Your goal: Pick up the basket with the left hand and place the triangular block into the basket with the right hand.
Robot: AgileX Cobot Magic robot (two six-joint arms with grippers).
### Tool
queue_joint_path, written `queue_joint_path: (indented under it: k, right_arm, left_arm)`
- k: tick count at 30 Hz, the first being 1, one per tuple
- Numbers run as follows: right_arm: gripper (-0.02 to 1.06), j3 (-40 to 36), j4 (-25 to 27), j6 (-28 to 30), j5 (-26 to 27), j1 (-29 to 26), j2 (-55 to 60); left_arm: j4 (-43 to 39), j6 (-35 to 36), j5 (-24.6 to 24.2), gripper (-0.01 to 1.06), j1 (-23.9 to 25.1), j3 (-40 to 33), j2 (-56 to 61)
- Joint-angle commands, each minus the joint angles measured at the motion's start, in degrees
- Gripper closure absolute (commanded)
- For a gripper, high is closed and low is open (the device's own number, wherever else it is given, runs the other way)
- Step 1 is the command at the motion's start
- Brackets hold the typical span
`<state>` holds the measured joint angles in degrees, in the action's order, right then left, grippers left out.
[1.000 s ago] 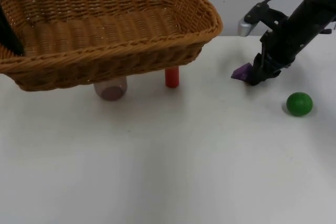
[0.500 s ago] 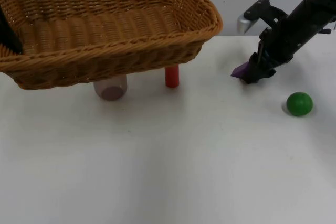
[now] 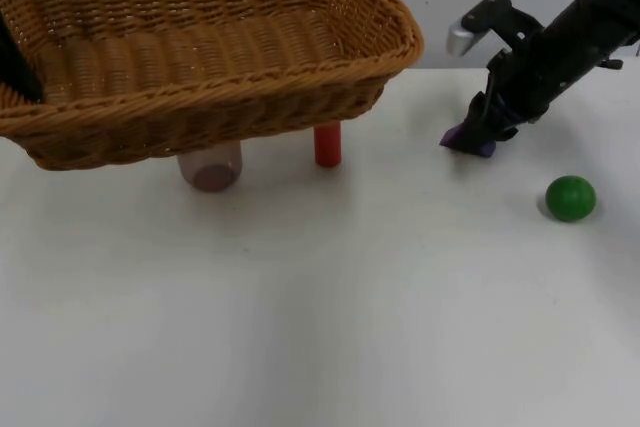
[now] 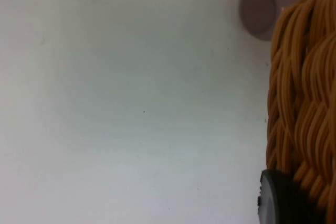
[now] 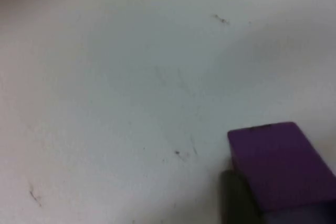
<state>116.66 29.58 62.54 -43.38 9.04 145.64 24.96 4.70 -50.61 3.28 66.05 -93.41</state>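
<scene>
The big woven basket [image 3: 200,57] hangs in the air at the upper left of the top view. The left gripper [image 3: 18,67] grips the basket's rim at the far left edge. A red block [image 3: 327,145] and a pale round block [image 3: 211,168] stand on the white table [image 3: 320,327] just under the basket. At the right, the right gripper [image 3: 478,135] is clamped on the purple triangular block [image 3: 465,137], just above the table. A green ball [image 3: 570,197] sits near it, lower right
</scene>
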Motion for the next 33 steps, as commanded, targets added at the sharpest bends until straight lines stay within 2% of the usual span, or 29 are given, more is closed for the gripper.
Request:
queue_joint_path:
  k: [1, 3, 4, 6, 7, 10, 13, 14, 17, 18, 23, 30, 33]
  right_arm:
    - [0.73, 0.38, 0.36, 0.48, -0.76, 0.34, 0.03]
    - [0.92, 0.38, 0.14, -0.75, -1.34, 0.34, 0.03]
    - [0.92, 0.38, 0.14, -0.75, -1.34, 0.34, 0.03]
    - [0.99, 0.38, 0.14, -2.02, -1.45, 0.34, 0.03]
    - [1.01, 0.38, 0.14, -4.39, -1.82, 0.34, -0.07]
    - [1.01, 0.38, -0.78, -7.22, -3.60, 0.34, -0.93]
    - [1.00, 0.38, -7.27, -15.36, -7.84, 0.34, -3.63]
    - [1.00, 0.38, -7.27, -15.36, -7.84, 0.34, -3.63]
    - [0.98, 0.38, -12.88, -24.03, -13.10, 0.34, -7.59]
    - [0.98, 0.38, -13.04, -25.40, -15.42, 0.20, -9.57]
    - [0.99, 0.38, -12.93, -30.46, -19.98, 0.31, -16.19]
    - [0.99, 0.38, -13.19, -35.81, -21.81, 1.59, -25.68]
    - [0.99, 0.38, -16.94, -37.81, -22.16, 4.31, -31.91]
  left_arm:
    - [1.29, 0.57, 0.41, 1.05, -0.01, 0.57, 0.87]
    - [1.29, 0.57, 0.41, 1.05, -0.01, 0.57, 0.87]
    - [1.29, 0.57, 0.41, 1.05, -0.01, 0.57, 0.87]
    - [1.40, 0.57, 0.41, 1.05, -0.01, 0.57, 0.92]
    - [1.40, 0.57, 0.29, 1.05, -0.01, 0.57, 0.92]
    - [1.50, 0.57, 0.16, 1.05, -0.01, 0.57, 0.92]
    - [0.66, 0.57, -0.08, 1.05, -0.78, 0.57, 0.92]
    - [0.66, 0.57, -0.08, 1.05, -0.78, 0.57, 0.92]
    - [-1.86, 1.39, -0.08, 1.05, -4.14, 0.57, 0.92]
    - [-1.86, 1.39, -0.08, 1.05, -5.22, 0.57, 0.92]
    - [-1.60, 1.39, 1.02, 1.05, -9.45, 0.57, 0.92]
    - [-0.11, 1.39, 3.13, 1.05, -12.05, 0.57, 0.92]
    - [0.77, 1.39, 3.95, 1.05, -12.05, 0.57, 0.92]
